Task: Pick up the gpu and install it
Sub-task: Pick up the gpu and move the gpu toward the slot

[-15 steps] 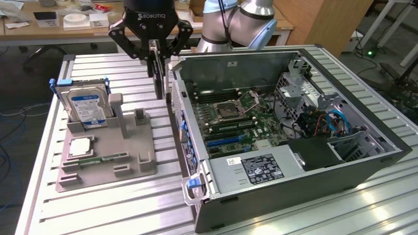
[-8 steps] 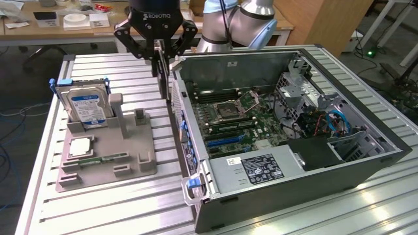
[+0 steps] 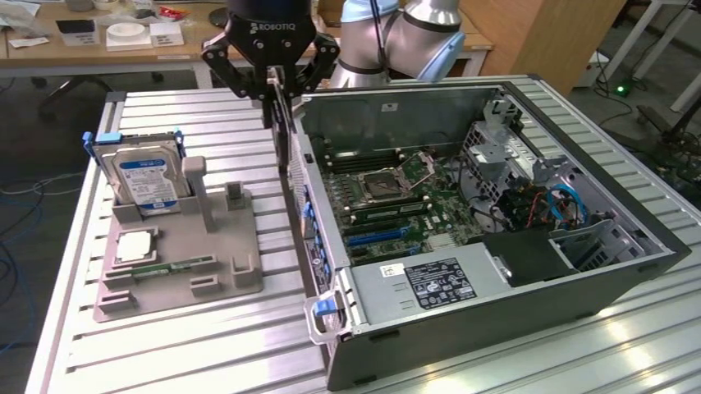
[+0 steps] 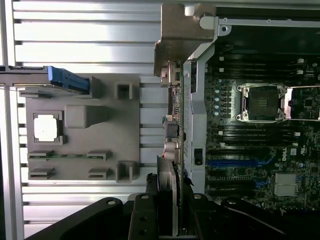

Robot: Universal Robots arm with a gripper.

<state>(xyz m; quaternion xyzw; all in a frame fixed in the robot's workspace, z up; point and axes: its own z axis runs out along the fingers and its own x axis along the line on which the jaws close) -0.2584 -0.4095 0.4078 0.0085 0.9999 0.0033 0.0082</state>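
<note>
The gpu (image 3: 284, 131) is a thin dark card that hangs edge-on and upright from my gripper (image 3: 272, 89), which is shut on its top end. It hovers by the left wall of the open computer case (image 3: 320, 189), between the case and the grey holder block (image 3: 208, 246). In the wrist view the gpu (image 4: 168, 187) shows as a narrow strip with a pale metal edge, clamped between the two black fingers (image 4: 142, 216) of the gripper (image 4: 168, 220). It sits just outside the case wall (image 4: 192, 100), with the motherboard (image 4: 260, 150) beyond.
The holder block carries a silver hard drive with a blue label (image 3: 146, 179), a square processor (image 3: 131, 245) and a green memory stick (image 3: 176, 265). Inside the case are blue slots (image 3: 378, 236), a processor socket (image 3: 386, 185) and a power supply (image 3: 432, 283). The table is ribbed aluminium (image 3: 197, 345).
</note>
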